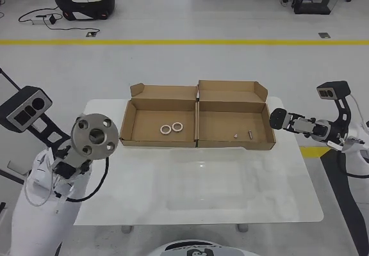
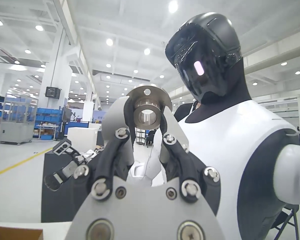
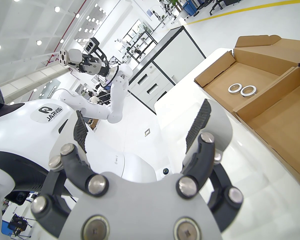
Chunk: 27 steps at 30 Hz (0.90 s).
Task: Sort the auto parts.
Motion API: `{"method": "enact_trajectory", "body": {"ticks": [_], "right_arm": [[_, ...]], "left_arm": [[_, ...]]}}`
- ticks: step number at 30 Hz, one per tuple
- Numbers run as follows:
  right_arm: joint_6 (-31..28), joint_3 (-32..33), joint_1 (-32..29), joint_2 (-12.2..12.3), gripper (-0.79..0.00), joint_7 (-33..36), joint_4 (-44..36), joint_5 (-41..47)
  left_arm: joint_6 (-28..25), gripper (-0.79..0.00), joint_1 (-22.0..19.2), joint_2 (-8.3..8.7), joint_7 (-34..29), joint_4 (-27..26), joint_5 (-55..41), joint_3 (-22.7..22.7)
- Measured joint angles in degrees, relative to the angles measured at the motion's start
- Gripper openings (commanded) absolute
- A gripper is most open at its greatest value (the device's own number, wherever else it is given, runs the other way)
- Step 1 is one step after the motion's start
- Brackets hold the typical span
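A round metal flange (image 1: 95, 136) with bolt holes is held up off the table's left edge, facing upward. My left gripper (image 2: 145, 117) is shut on its hub, with the flange's disc (image 2: 156, 93) behind the fingers. My right gripper (image 3: 140, 123) is open and holds nothing; in the top view the right gripper (image 1: 277, 120) hovers just off the right box's right wall. Two white rings (image 1: 172, 128) lie side by side in the left cardboard box (image 1: 128, 121). Two small bolts (image 1: 242, 135) lie in the right cardboard box (image 1: 268, 137).
Both open boxes stand side by side at the back of the white table (image 1: 204, 185), flaps folded back. A clear, shallow tray lies on the table's front half. A light grey cabinet with black edges (image 3: 170, 48) stands beyond the table's left side.
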Motion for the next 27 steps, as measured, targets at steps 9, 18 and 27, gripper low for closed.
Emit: {"method": "enact_trajectory", "body": {"ticks": [9,18,27], "right_arm": [[0.0,0.0,0.0,0.0,0.0,0.0,0.0,0.0],[0.0,0.0,0.0,0.0,0.0,0.0,0.0,0.0],[0.0,0.0,0.0,0.0,0.0,0.0,0.0,0.0]], "left_arm": [[0.0,-0.785,0.87,-4.86,-6.63,0.58,-5.52,-1.44],[0.0,-0.785,1.92,-5.87,-6.68,1.23,5.63,-0.48],[0.0,-0.785,2.4,-5.53,-6.67,2.02,6.29,-1.97]]}}
